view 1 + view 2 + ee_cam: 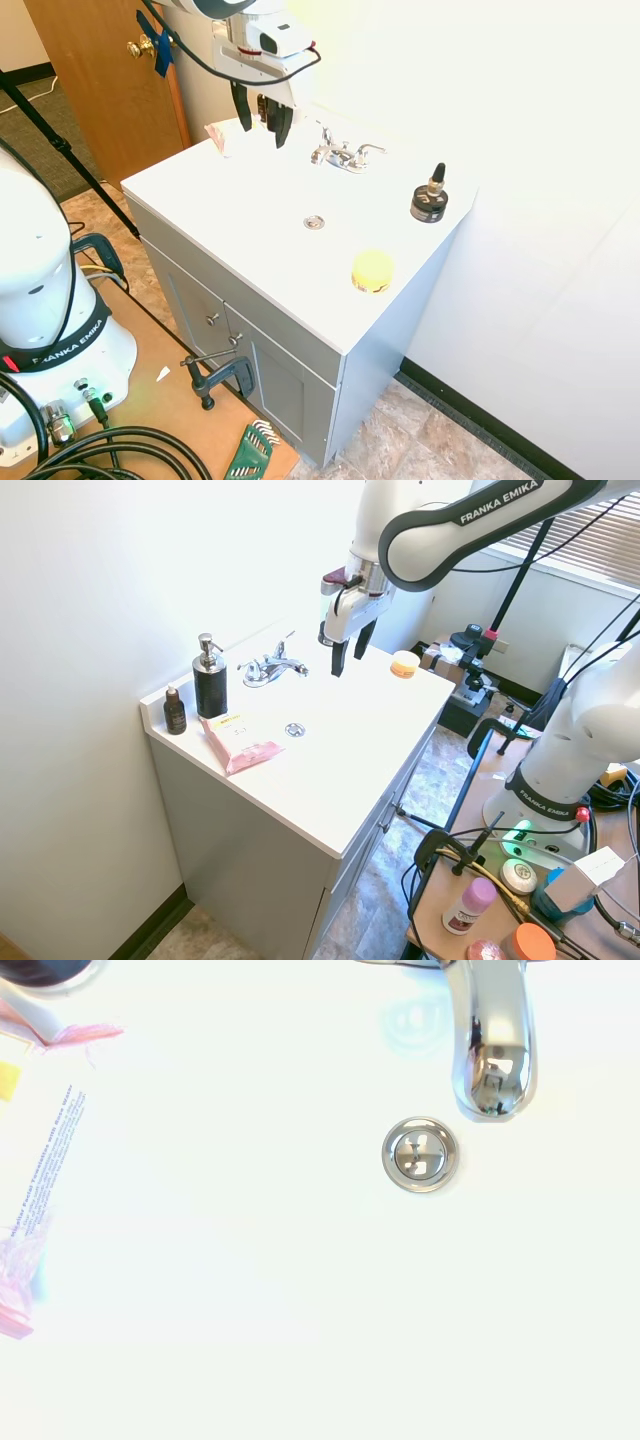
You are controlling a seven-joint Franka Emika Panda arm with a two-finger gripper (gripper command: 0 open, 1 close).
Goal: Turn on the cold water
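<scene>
- The tool [262, 122] hangs above the white vanity surface [250, 190], fingers spread wide and holding nothing.
- The cold-water lever [370, 151] forms one end of the chrome faucet [341, 155] at the back of the basin, apart from the tool.
- The spout [492, 1050] points at the drain [421, 1154].
- A pink packet [238, 742] lies beside the soap pump [209, 677].

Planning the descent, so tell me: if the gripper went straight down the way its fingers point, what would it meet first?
Probably the bare white sink basin. The gripper hangs open above it, pointing down; the wrist view shows the drain and spout off-centre. Depth is uncertain.
</scene>
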